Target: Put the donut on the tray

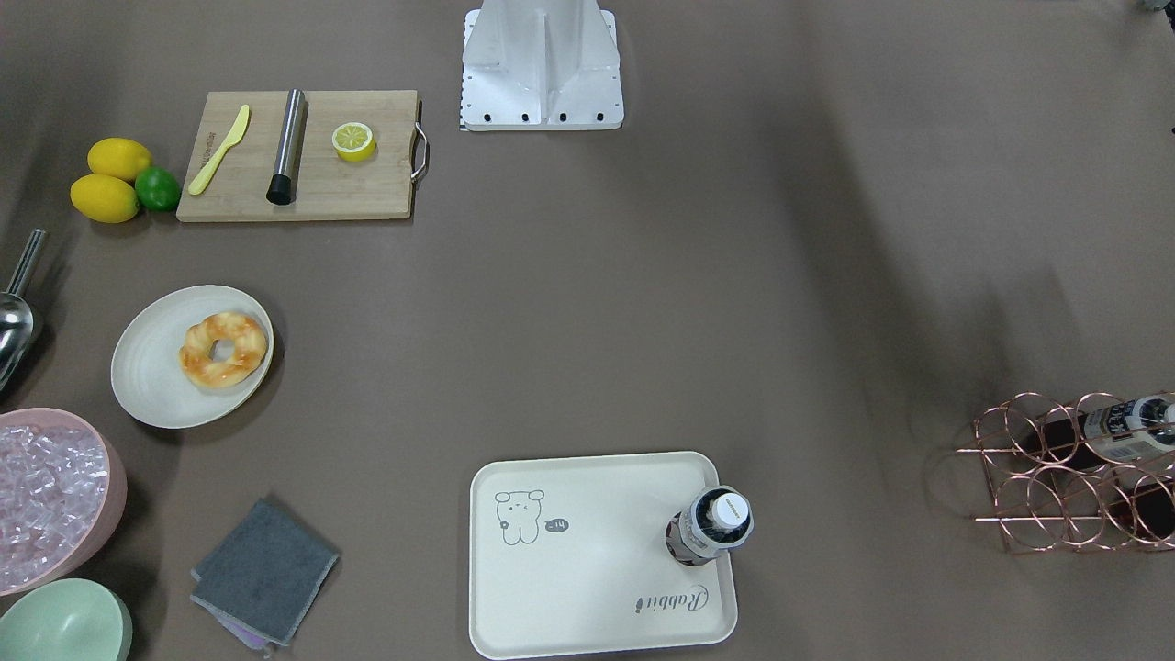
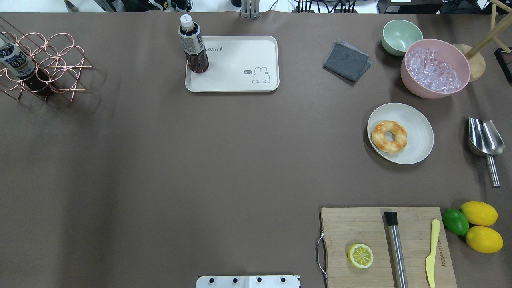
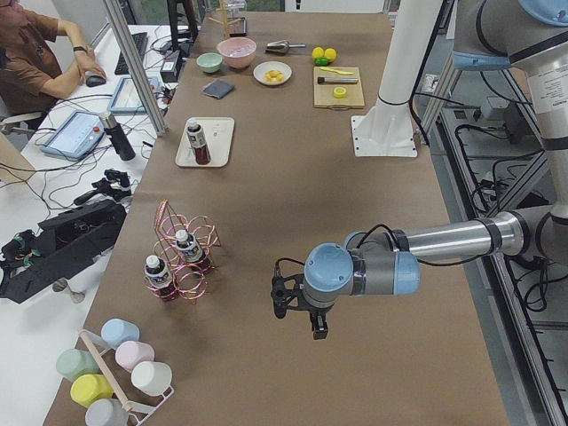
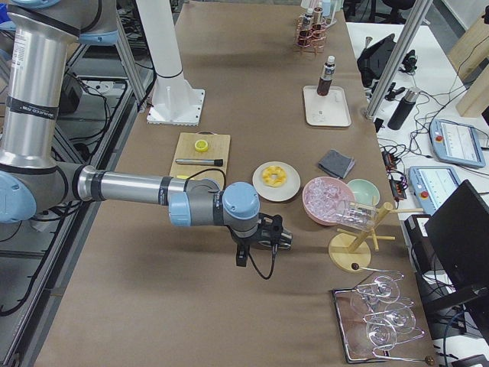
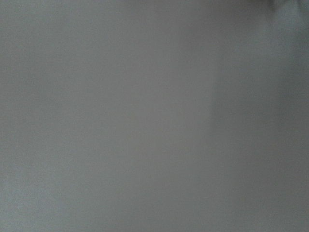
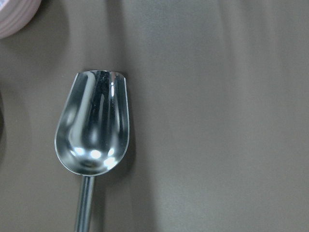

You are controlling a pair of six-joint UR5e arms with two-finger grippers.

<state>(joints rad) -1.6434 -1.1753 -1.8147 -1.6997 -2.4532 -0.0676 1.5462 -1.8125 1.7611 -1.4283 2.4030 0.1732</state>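
Low centre in the right-side view, my right gripper (image 4: 275, 238) hangs above the table (image 4: 191, 306), its wrist camera on one steel scoop (image 6: 92, 140); finger spread I cannot tell, nor on the left gripper (image 3: 286, 297) at the opposite end. Just up-frame, one donut (image 4: 273, 176) lies flat on one round plate (image 4: 290, 191), no long axis, right arm clearly nearer. Farther, upper frame: one tray (image 4: 330, 115), one bottle (image 4: 327, 75) standing on it.

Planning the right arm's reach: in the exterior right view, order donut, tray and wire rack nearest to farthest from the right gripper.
1. Donut, on the plate just beyond the right gripper.
2. Tray, farther along the table.
3. Wire rack, at the far end.
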